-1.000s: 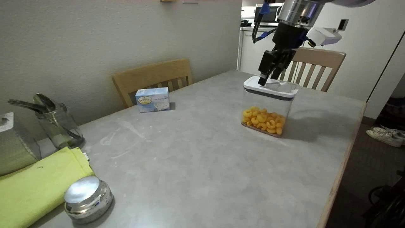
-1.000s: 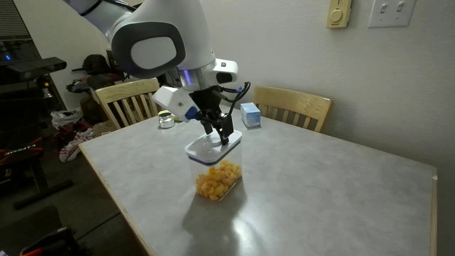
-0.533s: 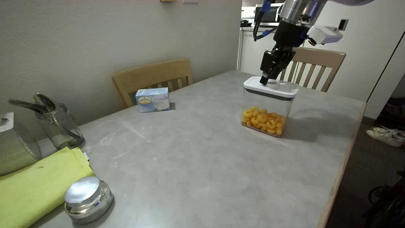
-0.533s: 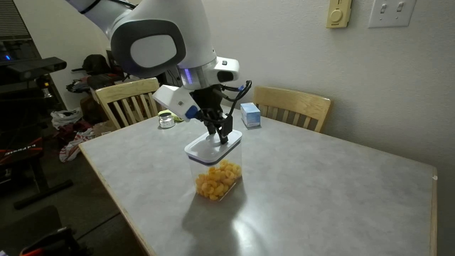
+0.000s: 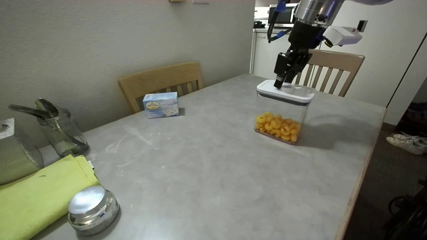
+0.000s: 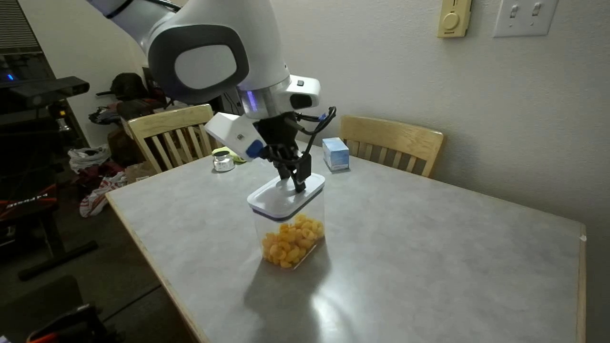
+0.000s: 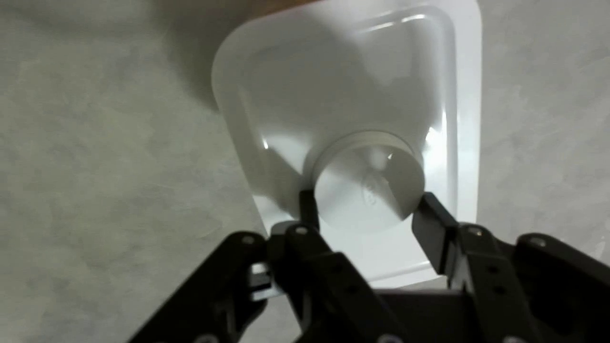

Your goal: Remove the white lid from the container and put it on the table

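Observation:
The white lid (image 5: 266, 88) sits on top of the clear container (image 5: 282, 107), which stands upright on the grey table (image 5: 206, 166). Orange-yellow pieces fill the container's lower part. From above, my gripper (image 6: 292, 183) reaches down to the middle of the lid in both exterior views. In the wrist view, the gripper (image 7: 367, 206) is shut on the round raised knob (image 7: 369, 178) of the lid, one fingertip against each side. No gap shows between lid and container in the exterior views.
A blue-white box (image 5: 161, 105) stands near the wall side. Further along are a shiny metal tin (image 5: 93, 210), a folded yellow cloth (image 5: 46, 196) and a glass jar (image 5: 63, 133) with cutlery. Wooden chairs (image 6: 391, 143) stand at the table's sides.
My fingers have come together onto the lid's knob, mostly in the earlier half second. Since then the arm has barely moved. The container stands where it was.

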`<state>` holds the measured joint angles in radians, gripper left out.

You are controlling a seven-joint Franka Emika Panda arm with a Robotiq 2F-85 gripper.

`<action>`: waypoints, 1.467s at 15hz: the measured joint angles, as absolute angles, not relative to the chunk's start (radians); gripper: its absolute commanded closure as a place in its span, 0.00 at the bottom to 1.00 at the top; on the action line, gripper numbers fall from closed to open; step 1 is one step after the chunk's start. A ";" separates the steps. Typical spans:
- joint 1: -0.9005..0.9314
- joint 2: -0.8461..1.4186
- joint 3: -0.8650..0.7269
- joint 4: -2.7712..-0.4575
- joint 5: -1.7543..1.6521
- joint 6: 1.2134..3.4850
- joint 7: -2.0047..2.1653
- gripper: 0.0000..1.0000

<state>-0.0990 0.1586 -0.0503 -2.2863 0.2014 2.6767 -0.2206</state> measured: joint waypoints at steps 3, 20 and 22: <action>-0.095 0.135 -0.050 -2.288 0.167 2.674 -0.162 0.72; 0.024 -0.013 0.015 -2.307 0.162 2.660 -0.026 0.72; 0.040 -0.013 0.031 -2.313 0.162 2.661 -0.007 0.72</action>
<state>0.0396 -0.0129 0.0308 -2.3130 0.1618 2.6608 -0.0067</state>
